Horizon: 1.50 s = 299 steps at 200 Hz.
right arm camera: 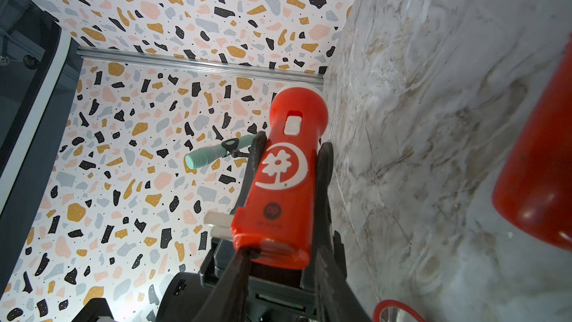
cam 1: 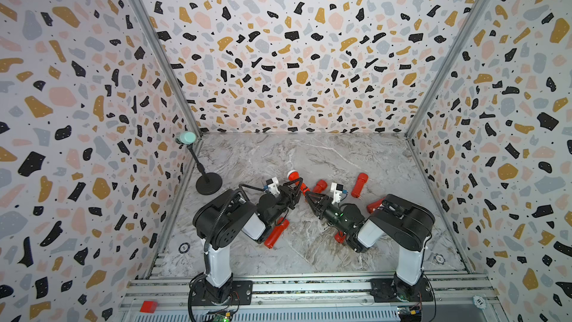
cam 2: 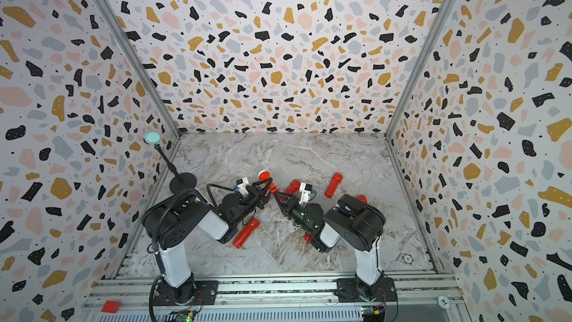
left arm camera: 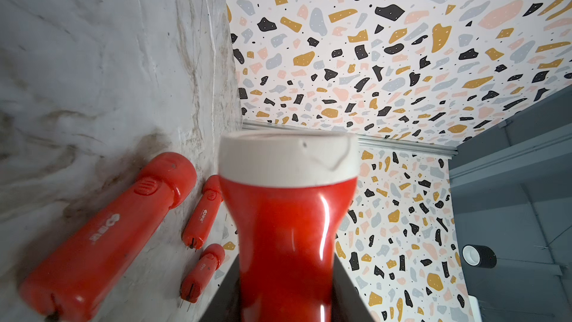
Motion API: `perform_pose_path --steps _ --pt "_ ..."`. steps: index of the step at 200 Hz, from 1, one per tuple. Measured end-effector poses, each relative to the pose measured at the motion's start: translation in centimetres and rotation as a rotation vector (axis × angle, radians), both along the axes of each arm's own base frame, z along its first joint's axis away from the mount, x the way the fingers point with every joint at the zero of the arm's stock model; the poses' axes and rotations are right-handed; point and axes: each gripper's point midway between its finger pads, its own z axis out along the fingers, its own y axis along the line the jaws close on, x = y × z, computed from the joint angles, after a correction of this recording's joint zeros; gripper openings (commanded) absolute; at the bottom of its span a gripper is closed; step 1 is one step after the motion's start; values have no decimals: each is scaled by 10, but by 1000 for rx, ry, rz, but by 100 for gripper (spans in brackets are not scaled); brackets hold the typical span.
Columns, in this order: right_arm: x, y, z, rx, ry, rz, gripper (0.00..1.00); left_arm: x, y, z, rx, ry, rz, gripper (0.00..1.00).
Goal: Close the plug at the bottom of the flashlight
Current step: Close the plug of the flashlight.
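Observation:
A red flashlight (cam 1: 294,178) with a white head is held up off the marble table (cam 1: 309,156), head pointing away. My left gripper (cam 1: 297,186) is shut on its narrow body, which fills the gap between the dark fingers (left arm camera: 223,295) in the left wrist view. My right gripper (cam 1: 309,196) meets the flashlight's (right arm camera: 280,178) bottom end from the other side. In the right wrist view one fingertip (right arm camera: 247,252) presses on the bottom edge and the other finger lies along the side. The plug is visible there, sticking out to the left.
Several more red flashlights lie on the table (cam 1: 359,184) (cam 1: 319,185) (cam 1: 276,233) (cam 1: 376,205); those near the left wrist camera (left arm camera: 202,212) show metal prongs sticking out. A mint microphone (cam 1: 187,137) on a black stand (cam 1: 209,183) is at the back left. Patterned walls close three sides.

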Motion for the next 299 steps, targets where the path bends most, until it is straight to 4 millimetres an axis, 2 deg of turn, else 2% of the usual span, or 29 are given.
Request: perform_pose_path --steps 175,232,299 --pt "-1 -3 0 13 12 1 32 -2 -1 5 31 5 20 0" --pt "-1 -4 2 15 8 -1 31 -3 1 22 6 -26 38 0" --pt "-1 -5 4 12 -2 -5 30 -3 0 22 4 -26 47 0"
